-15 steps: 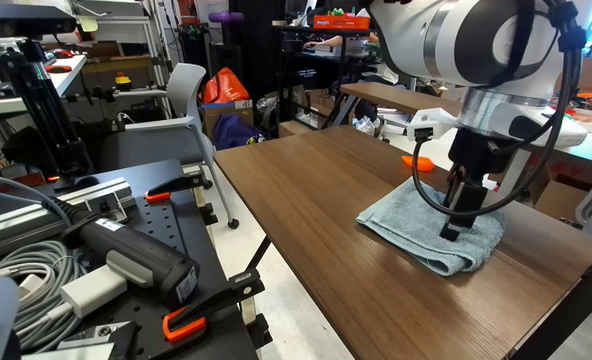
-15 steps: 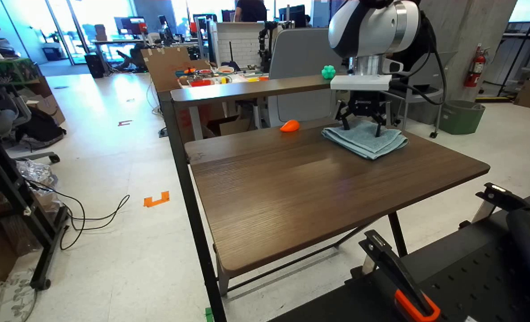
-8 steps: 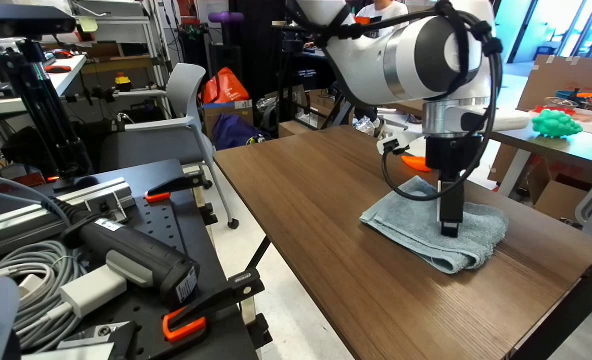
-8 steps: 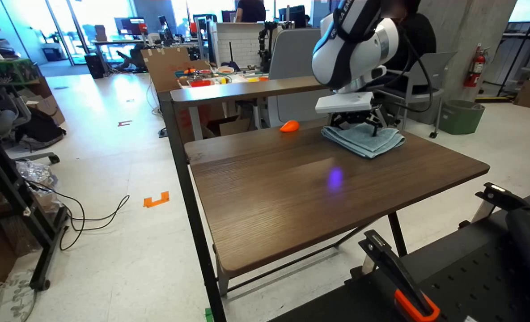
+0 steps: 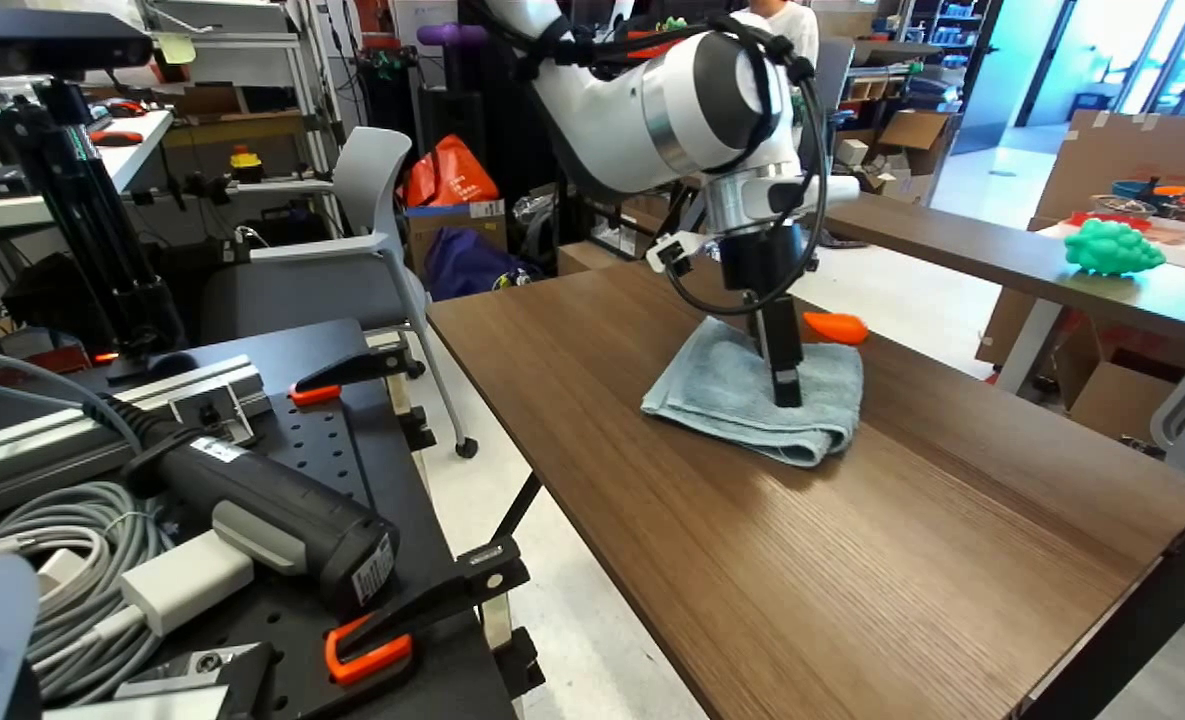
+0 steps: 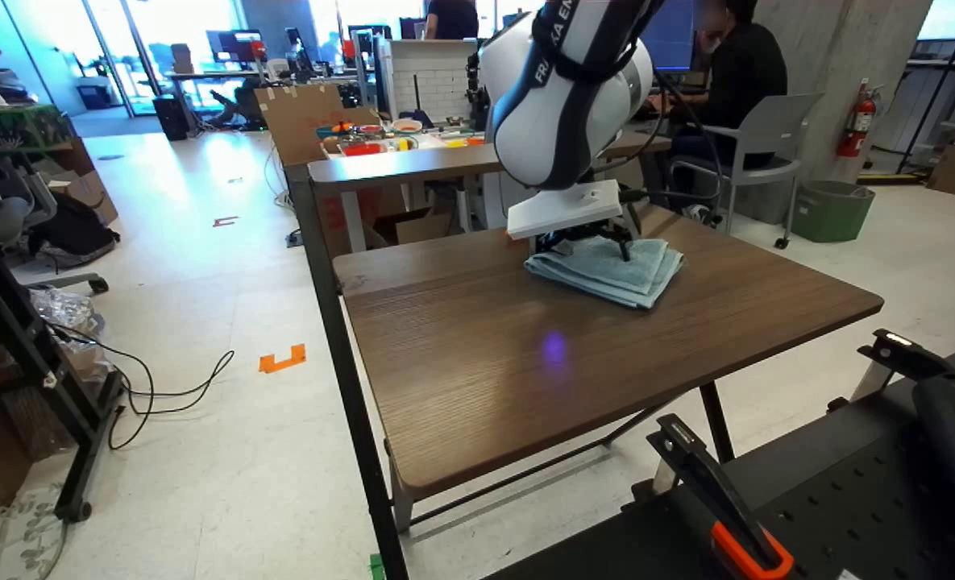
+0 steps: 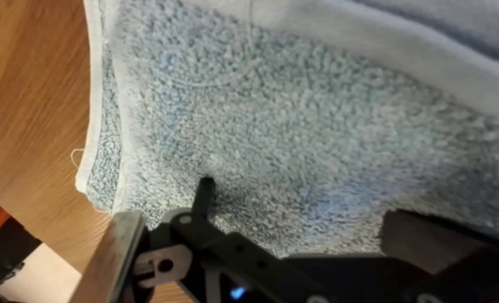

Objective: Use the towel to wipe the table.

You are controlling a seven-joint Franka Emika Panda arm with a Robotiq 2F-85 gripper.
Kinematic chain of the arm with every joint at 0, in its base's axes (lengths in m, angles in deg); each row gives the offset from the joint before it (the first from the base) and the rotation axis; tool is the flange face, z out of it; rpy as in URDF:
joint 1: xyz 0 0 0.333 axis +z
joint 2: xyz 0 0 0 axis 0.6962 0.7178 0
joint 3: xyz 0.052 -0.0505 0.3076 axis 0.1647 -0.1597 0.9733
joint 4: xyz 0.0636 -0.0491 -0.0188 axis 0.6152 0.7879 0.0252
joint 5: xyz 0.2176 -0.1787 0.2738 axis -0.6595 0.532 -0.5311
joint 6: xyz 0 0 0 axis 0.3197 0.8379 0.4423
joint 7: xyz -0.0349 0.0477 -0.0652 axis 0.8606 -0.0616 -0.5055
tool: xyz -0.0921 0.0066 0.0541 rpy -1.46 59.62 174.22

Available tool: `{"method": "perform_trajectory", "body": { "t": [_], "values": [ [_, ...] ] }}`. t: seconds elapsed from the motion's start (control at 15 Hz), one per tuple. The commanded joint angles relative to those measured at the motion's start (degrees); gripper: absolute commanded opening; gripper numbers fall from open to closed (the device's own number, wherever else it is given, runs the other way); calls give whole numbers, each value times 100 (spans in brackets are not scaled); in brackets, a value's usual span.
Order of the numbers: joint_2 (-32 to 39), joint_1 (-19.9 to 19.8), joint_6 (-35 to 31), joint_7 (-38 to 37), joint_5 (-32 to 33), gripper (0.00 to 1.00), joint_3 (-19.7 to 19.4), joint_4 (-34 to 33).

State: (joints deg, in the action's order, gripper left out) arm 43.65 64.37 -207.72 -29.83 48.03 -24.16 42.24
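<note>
In an exterior view, the folded blue towel [image 5: 734, 396] lies near the right edge of the surface [image 5: 852, 545], an orange object [image 5: 836, 327] just beside it; whether they touch, I cannot tell. Farther right, a bumpy green object [image 5: 1112, 246] sits well apart. In the wrist view, the end effector [image 7: 298, 200] has its 2 fingers spread apart, tips against the towel.

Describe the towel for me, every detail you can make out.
The towel is pale blue-grey, with a looped, terry-like pile and smoother, paler edges; a loose thread lies on top. It is folded into a layered, roughly four-sided pad and lies mostly flat on the brown, wood-grained table. The gripper stands over it, fingers spread apart, their tips seeming to press into the pile. Whether the towel is damp cannot be told.
</note>
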Motion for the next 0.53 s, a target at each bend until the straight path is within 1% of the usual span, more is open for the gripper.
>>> {"method": "perform_trajectory", "body": {
  "t": [0.0,0.2,0.33,0.47],
  "values": [
    [-350,-2,-808,441,146,100,507,984],
    [-480,-203,-1282,1169,29,100,777,1270],
    [-461,-417,-1508,1783,-100,100,949,1294],
    [-355,-640,-1560,2427,-300,100,1190,1132]
  ]
}}
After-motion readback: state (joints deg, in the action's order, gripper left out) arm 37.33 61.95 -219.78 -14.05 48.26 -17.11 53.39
